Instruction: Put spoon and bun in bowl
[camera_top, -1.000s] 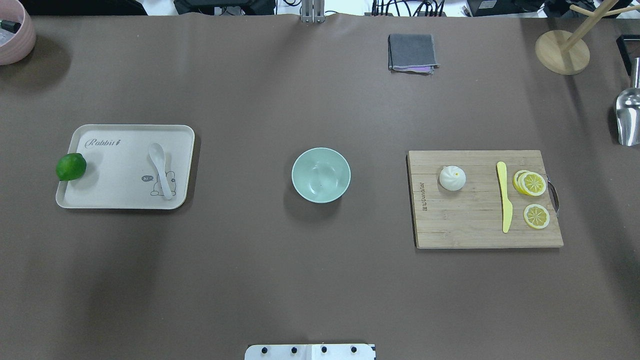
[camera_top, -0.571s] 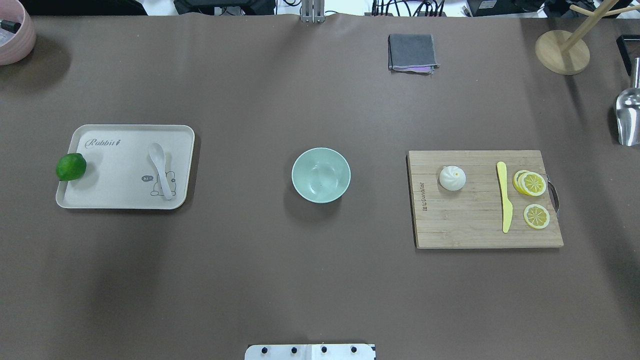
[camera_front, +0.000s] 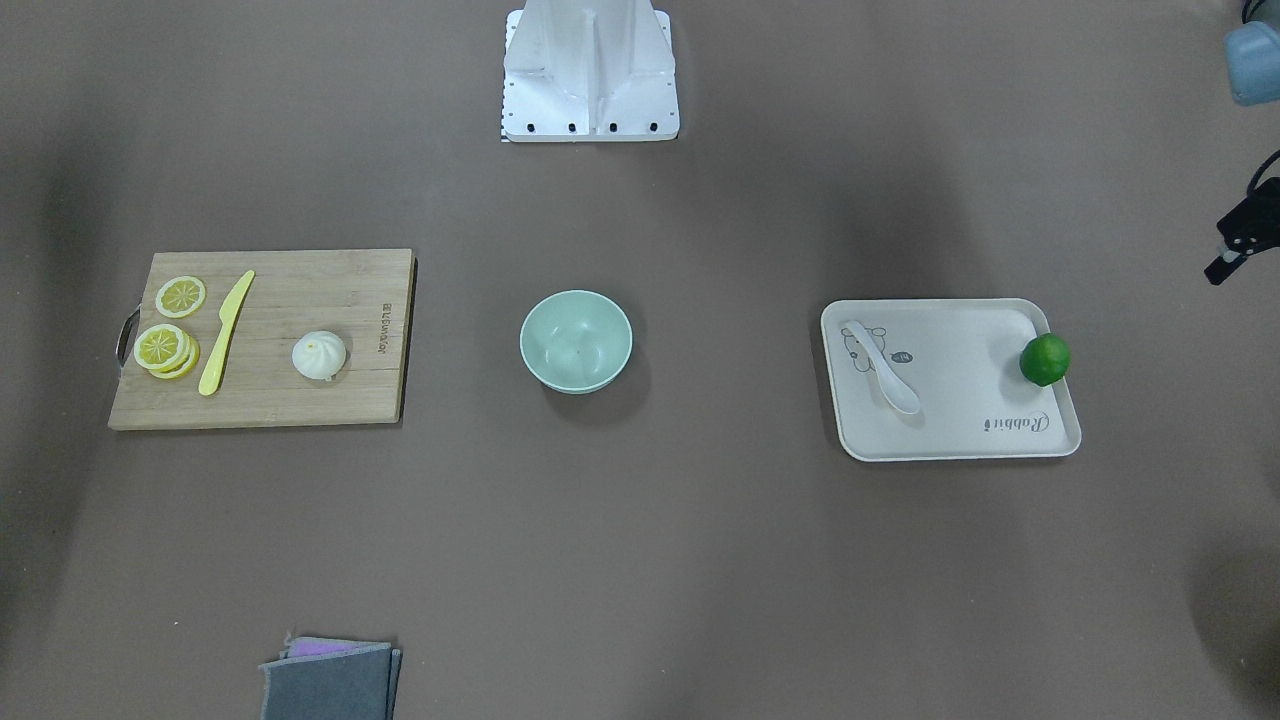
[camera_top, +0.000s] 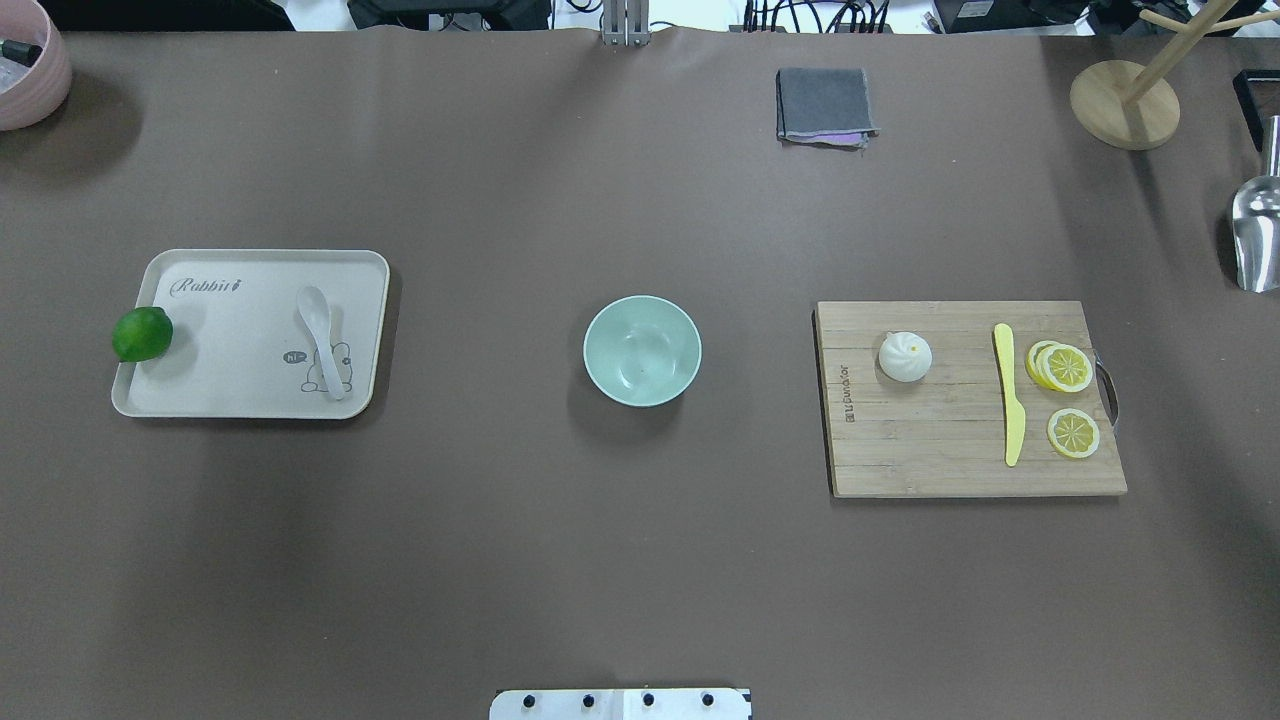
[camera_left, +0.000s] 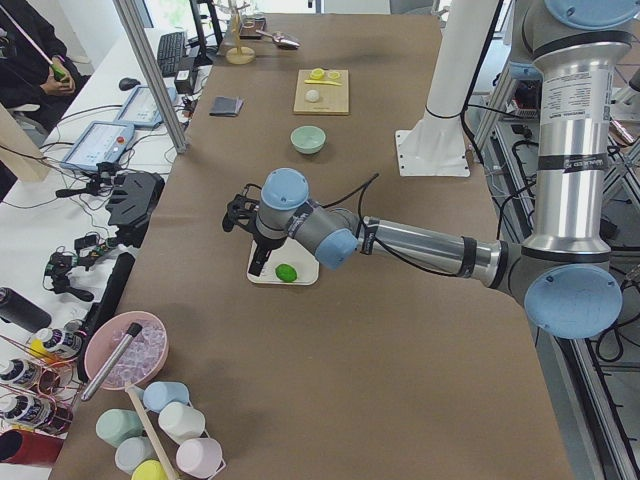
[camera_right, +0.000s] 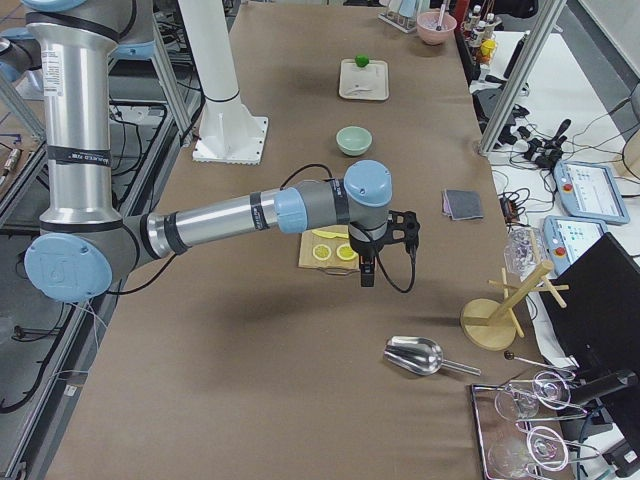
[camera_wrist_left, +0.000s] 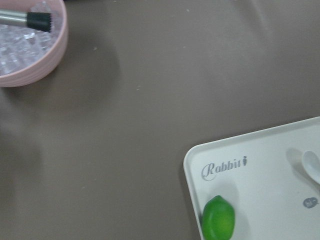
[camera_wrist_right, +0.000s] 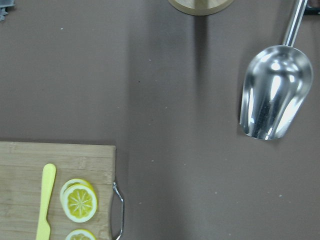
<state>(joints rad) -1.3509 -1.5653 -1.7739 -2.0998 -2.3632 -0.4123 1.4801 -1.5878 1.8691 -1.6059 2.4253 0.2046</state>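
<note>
The white spoon (camera_top: 322, 345) lies on the beige tray (camera_top: 230, 340) at the left, handle toward me; its scoop edge shows in the left wrist view (camera_wrist_left: 312, 165). The white bun (camera_top: 905, 356) sits on the wooden cutting board (camera_top: 930, 440) at the right. The mint-green bowl (camera_top: 642, 350) stands empty in the middle. My left gripper (camera_left: 262, 262) hangs high over the tray's outer end near the lime. My right gripper (camera_right: 365, 275) hangs high beyond the board's handle end. I cannot tell whether either is open or shut.
A green lime (camera_top: 142, 333) rests on the tray's left edge. A yellow knife (camera_top: 1010, 395) and lemon slices (camera_top: 1065, 368) lie on the board. A grey cloth (camera_top: 823, 105), a pink bowl (camera_top: 30, 70), a wooden stand (camera_top: 1125, 100) and a metal scoop (camera_top: 1255, 235) sit along the far and right edges.
</note>
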